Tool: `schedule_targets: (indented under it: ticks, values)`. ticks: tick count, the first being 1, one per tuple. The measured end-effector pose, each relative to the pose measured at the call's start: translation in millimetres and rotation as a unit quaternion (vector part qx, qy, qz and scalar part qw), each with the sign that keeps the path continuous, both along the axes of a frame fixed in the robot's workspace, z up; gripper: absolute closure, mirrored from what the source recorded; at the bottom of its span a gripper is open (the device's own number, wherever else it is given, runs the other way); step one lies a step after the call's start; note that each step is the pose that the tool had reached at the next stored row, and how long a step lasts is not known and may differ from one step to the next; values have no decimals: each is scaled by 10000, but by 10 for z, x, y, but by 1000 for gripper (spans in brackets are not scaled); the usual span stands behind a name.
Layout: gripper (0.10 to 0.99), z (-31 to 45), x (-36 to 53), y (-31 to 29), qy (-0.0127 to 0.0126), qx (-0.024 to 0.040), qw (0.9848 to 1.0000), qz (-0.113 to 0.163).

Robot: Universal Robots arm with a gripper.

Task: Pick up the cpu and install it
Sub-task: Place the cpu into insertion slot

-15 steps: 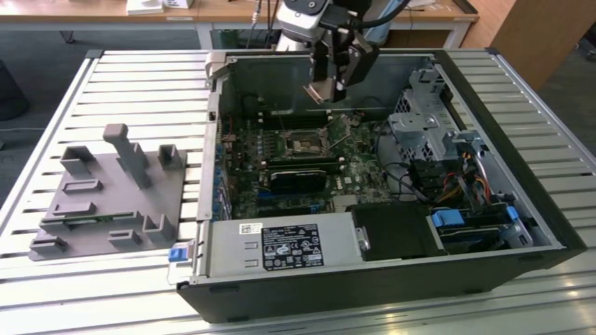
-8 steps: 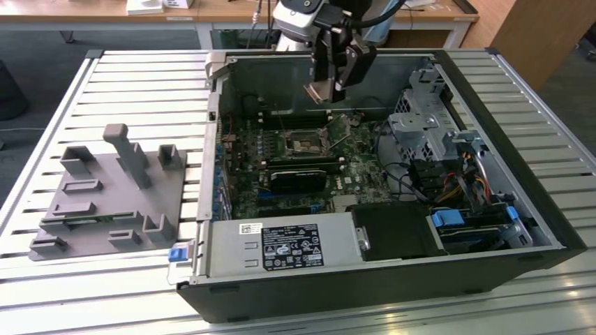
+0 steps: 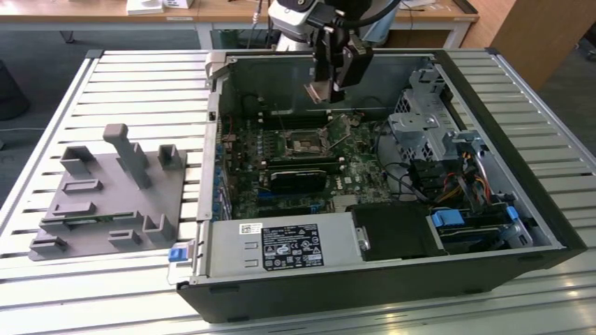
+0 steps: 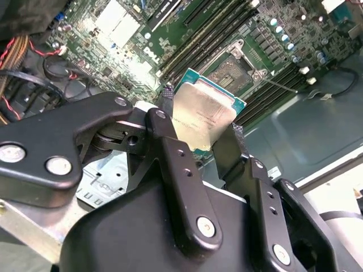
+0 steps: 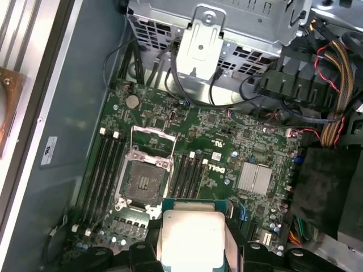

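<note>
Even, bright light fills the exterior view. The slatted table [image 3: 130,77] reads pale and nearly shadowless, and the grey tray [image 3: 102,202] throws only short, soft shadows beside its posts. Inside the computer case [image 3: 373,293] the light falls off, so the motherboard [image 3: 298,150] sits in a dimmer well at frame centre. The case's black outer wall along the lower edge goes almost featureless.

In the second wrist view the cpu [image 4: 201,122] lid carries a milky sheen, and the black gripper [image 4: 198,127] links show broad, dull highlights. In the first wrist view the cpu [image 5: 190,238] washes out nearly white, the metal drive cage [image 5: 204,39] glints, and the black box [image 5: 326,187] sinks into shadow.
</note>
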State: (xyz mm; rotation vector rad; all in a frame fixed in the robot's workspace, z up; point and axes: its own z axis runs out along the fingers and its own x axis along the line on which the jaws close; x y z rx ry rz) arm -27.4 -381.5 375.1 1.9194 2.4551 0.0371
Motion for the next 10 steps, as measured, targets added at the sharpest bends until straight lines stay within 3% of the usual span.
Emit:
schedule_targets:
  ticks: [10]
  values:
    - [557, -7, 0, 6, 0, -13, 9992, -396]
